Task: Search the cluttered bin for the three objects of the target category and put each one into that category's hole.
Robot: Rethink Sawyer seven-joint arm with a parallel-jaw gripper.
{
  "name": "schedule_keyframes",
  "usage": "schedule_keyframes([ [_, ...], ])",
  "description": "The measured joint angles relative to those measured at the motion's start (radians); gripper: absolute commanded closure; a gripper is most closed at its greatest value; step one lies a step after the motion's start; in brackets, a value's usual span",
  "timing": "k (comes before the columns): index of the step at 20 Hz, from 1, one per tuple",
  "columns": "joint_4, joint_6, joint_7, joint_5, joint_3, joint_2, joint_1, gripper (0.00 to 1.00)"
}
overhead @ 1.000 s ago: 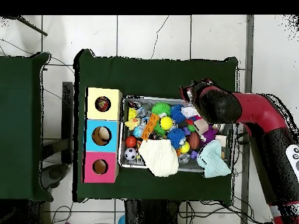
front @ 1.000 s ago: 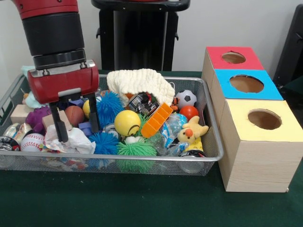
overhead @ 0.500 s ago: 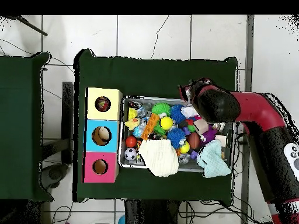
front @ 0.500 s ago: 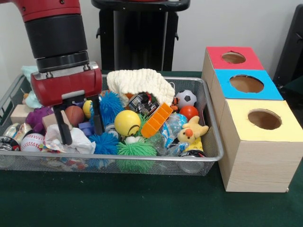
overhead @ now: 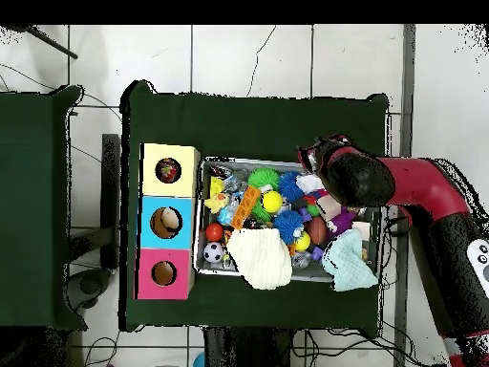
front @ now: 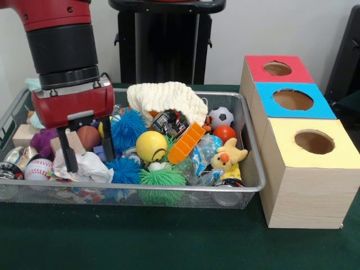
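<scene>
The wire mesh bin point(front: 250, 169) is full of toys. A crumpled white plastic bag point(front: 90, 167) lies at its front left corner, with coloured specks showing under its lower edge. My gripper point(front: 90, 162) is open, one finger on each side just above the bag, holding nothing. In the overhead view the arm's wrist point(overhead: 351, 177) hides the fingers, and the bag point(overhead: 308, 182) shows beside it. The yellow-topped box's hole point(front: 314, 142) is to the right of the bin, and also shows in the overhead view point(overhead: 169, 171). I cannot make out any other bag.
A cream knitted cloth point(front: 166, 98) lies on the bin's far side, and a mint cloth point(overhead: 349, 263) at one end. Around the bag are a baseball point(front: 38, 169), blue spiky balls point(front: 124, 169) and a yellow ball point(front: 151, 146). Blue-topped point(front: 292, 100) and red-topped point(front: 278, 68) boxes stand behind the yellow one.
My gripper swayed right, then back left over the white bag, and stayed open. The bag and the toys have not moved.
</scene>
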Motion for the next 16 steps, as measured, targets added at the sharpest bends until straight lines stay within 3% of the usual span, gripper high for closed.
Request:
schedule_keyframes([
  [16, 0.018, 0.000, -0.008, -0.043, 0.004, 0.006, -0.082, 0.00],
])
